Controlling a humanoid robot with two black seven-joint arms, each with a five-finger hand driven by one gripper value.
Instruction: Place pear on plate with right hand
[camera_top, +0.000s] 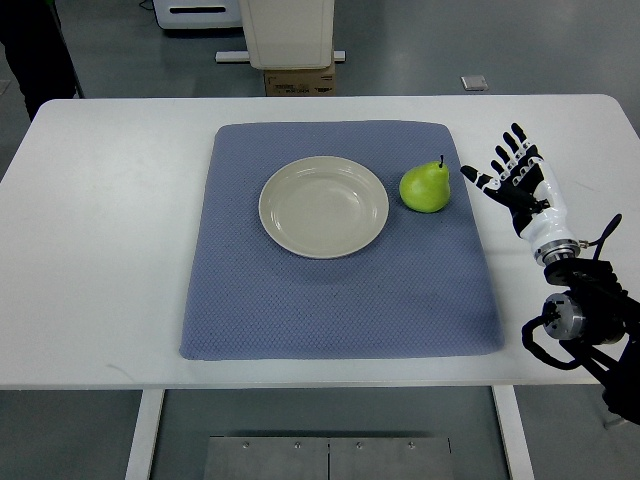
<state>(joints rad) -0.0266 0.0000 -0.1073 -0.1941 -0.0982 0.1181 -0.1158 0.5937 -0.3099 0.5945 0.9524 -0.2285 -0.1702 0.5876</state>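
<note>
A yellow-green pear (425, 188) with a dark stem is seen at 3 o'clock of a plain cream round plate (323, 206). A blue-grey, finely dotted fabric mat (340, 290) is laid on a white table (100, 250). The right hand (515, 180) is coloured black and white.

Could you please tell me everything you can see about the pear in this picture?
The pear is green and smooth-skinned, with a short dark stem pointing up and away from the robot. It sits on the blue mat, just right of the empty cream plate, not touching it. The right hand, fingers spread, is on its right, clear of it.
</note>
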